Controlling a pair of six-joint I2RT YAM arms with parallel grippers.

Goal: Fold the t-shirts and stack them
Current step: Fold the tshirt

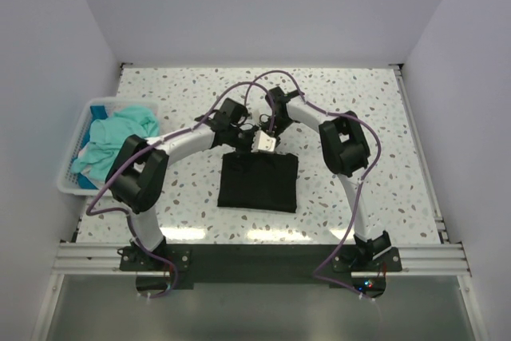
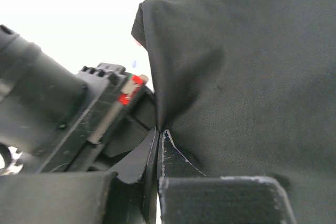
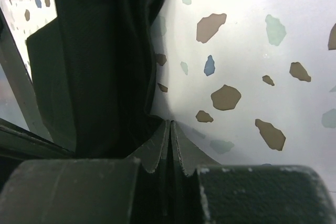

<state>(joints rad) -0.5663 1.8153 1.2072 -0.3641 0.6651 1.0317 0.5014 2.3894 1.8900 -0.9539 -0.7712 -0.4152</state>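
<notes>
The black t-shirt [image 1: 258, 181] lies folded into a rectangle in the middle of the table. My left gripper [image 1: 242, 135] and right gripper [image 1: 266, 140] meet close together at its far edge. In the left wrist view the left gripper [image 2: 158, 132] is shut, pinching the black cloth [image 2: 241, 77], which gathers into the jaw tips. In the right wrist view the right gripper [image 3: 170, 124] is shut, with the black cloth [image 3: 94, 66] running up from its tips on the left. Teal t-shirts [image 1: 116, 137] lie crumpled in the basket.
The white slatted basket [image 1: 73, 185] stands at the table's left edge. The speckled tabletop [image 1: 359, 93] shows around the shirt, and in the right wrist view [image 3: 252, 51]. White walls close in the table on three sides. The right gripper's body [image 2: 105, 108] shows close in the left wrist view.
</notes>
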